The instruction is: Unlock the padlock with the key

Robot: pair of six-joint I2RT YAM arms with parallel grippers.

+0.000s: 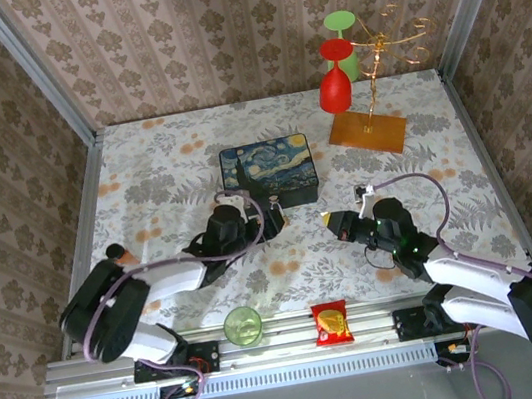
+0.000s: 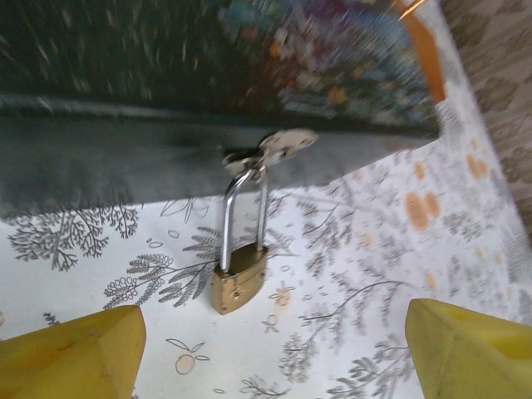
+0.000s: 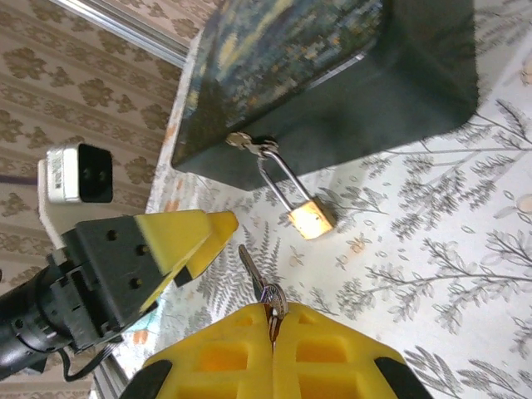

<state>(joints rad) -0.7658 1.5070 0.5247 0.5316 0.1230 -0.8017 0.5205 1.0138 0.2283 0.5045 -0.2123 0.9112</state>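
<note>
The flower-patterned table (image 1: 138, 159) takes up most of the top view. The starry-night painted box (image 1: 270, 171) lies flat near its middle. In the left wrist view the box's painted lid is blurred and cut off at the top edge.

The left arm reaches in to the box's near left corner, and the top view does not make out its fingertips against the dark wrist. From its own camera the left gripper (image 2: 274, 345) stands wide open. Only the yellow tips of its fingers (image 2: 79, 353) show at the bottom corners, with bare table between them.

The right gripper (image 3: 273, 332) is closed, with its two yellow fingers pressed together on the key (image 3: 252, 268). The key's head is buried between the pads. Only the blade and a small ring poke out, pointing toward the box.

A gold-coloured glass rack (image 1: 369, 131) at the far right holds a red glass (image 1: 334, 82) and a green one (image 1: 344, 40). A green cup (image 1: 243, 326) and a red-yellow snack packet (image 1: 332, 323) sit on the near rail.

The padlock (image 2: 239, 281) hangs by its shackle from the hasp on the box's front wall. Its brass body rests tilted on the table, ahead of the open fingers and apart from them. The right wrist view shows it (image 3: 310, 219) just beyond the key tip, not touching. The keyhole cannot be made out.
</note>
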